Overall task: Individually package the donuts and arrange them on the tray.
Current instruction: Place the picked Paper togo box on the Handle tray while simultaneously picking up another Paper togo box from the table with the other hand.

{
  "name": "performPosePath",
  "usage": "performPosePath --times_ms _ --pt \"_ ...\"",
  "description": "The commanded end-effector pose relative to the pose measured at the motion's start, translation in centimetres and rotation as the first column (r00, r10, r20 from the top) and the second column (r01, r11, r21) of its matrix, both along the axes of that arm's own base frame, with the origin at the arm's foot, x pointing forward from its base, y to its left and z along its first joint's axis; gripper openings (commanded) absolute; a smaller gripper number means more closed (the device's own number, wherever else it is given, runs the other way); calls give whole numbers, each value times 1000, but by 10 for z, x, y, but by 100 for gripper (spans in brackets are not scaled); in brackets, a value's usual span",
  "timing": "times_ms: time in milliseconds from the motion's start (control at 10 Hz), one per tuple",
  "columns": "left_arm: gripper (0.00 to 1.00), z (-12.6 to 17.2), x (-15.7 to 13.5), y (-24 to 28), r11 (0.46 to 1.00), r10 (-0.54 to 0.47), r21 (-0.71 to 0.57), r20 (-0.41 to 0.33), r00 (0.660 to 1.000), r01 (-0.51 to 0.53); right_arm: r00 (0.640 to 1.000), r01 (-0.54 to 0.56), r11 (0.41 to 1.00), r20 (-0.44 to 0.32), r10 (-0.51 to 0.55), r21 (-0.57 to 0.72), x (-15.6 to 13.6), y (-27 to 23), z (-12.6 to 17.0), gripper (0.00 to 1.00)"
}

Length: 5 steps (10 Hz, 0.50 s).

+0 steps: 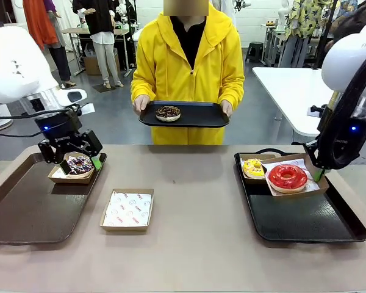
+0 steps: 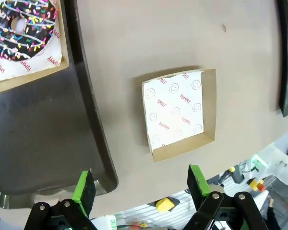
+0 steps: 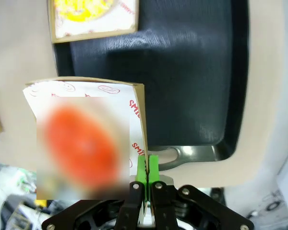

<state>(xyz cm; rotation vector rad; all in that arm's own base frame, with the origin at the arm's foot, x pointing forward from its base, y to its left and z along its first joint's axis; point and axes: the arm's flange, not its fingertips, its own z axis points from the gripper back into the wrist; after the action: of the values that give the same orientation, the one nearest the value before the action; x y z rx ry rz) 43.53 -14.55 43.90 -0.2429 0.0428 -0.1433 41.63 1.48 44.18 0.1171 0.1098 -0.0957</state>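
Observation:
My left gripper [image 1: 79, 156] hangs open over the left tray [image 1: 24, 213], just above a boxed chocolate donut with coloured sprinkles [image 1: 80, 165]. In the left wrist view that donut [image 2: 20, 28] lies at the top left, and nothing is between the green pads [image 2: 84, 190]. My right gripper [image 1: 319, 174] is shut on the side wall of a cardboard box that holds the red-glazed donut [image 1: 287, 177], tilted over the right tray [image 1: 311, 226]. The right wrist view shows the pads [image 3: 153, 168] pinching that box wall [image 3: 140, 120]. A boxed yellow donut [image 1: 254, 167] sits on the same tray.
An empty paper-lined box [image 1: 127, 209] lies on the table between the trays; it also shows as the box [image 2: 180, 115] in the left wrist view. Across the table a person in a yellow hoodie holds a black tray [image 1: 195, 117] with a chocolate donut [image 1: 168, 113] on it.

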Motion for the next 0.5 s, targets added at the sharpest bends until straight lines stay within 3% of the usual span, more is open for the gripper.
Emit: performPosePath --times_ms 0,200,400 --pt "100 -2 2 -29 990 16 141 89 996 -29 995 94 995 19 -94 -22 -11 1 -17 1" --pt "100 -4 3 -48 973 19 226 138 990 -50 995 101 995 18 -101 -9 -11 -7 -31 1" --pt "100 -7 5 -63 964 4 262 145 989 -42 999 -2 1000 46 1 20 -11 -20 -44 1"
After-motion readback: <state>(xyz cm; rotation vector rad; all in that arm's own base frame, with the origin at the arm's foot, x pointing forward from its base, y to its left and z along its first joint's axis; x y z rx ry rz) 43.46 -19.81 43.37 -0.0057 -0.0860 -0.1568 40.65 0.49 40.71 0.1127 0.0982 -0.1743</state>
